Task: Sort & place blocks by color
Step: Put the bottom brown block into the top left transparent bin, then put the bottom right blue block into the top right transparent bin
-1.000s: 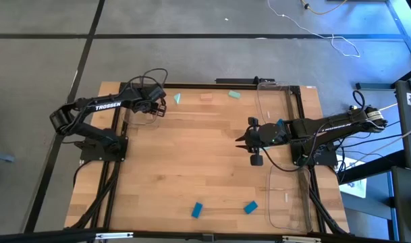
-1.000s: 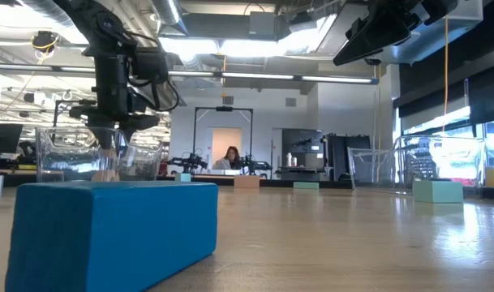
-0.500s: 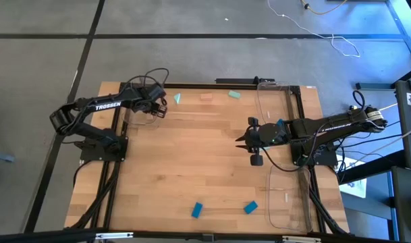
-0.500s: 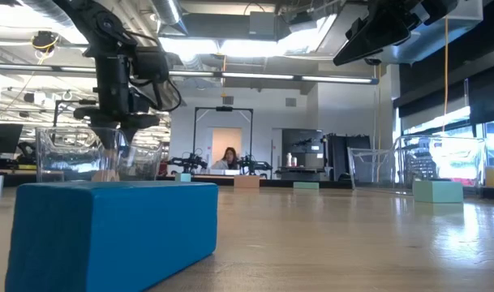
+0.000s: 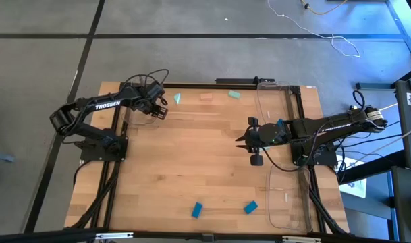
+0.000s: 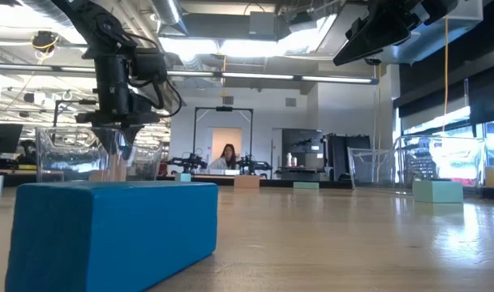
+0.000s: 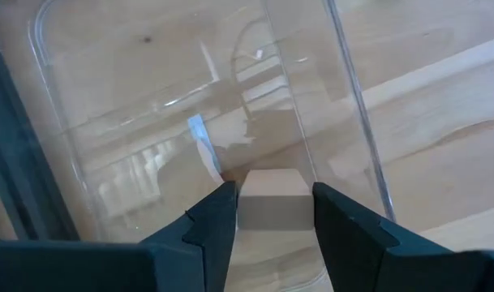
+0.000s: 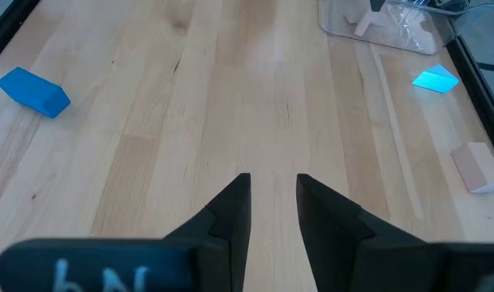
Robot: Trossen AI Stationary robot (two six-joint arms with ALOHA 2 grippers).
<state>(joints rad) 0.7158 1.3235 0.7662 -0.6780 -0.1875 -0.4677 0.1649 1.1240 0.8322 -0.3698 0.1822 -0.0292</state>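
Observation:
My left gripper [image 5: 158, 108] is at the table's far left, lowered into a clear plastic tray [image 5: 139, 116], and is shut on a light tan block [image 7: 271, 199]. My right gripper [image 5: 243, 140] hangs above the table's middle right, its fingers a narrow gap apart and empty [image 8: 272, 203]. A mint wedge [image 5: 177, 98], a tan block [image 5: 206, 97] and a mint block [image 5: 234, 94] lie along the far edge. Two blue blocks [image 5: 197, 210] [image 5: 250, 207] lie near the front edge. My left gripper pinches the tan block between its two fingers, one finger [image 7: 218, 219] on each opposite side face [image 7: 245, 207]. The fingers point down into the tray from above. Whether the block's underside rests on the tray floor, I cannot tell.
Two more clear trays lie along the table's right side, one toward the far edge and one toward the front. The nearer blue block [image 6: 109, 231] fills the low view's left. A person [image 6: 228, 158] sits in the room beyond the table. Bare wood lies across the table's middle.
My left gripper has gone down a little into the clear tray with the tan block still between its fingers.

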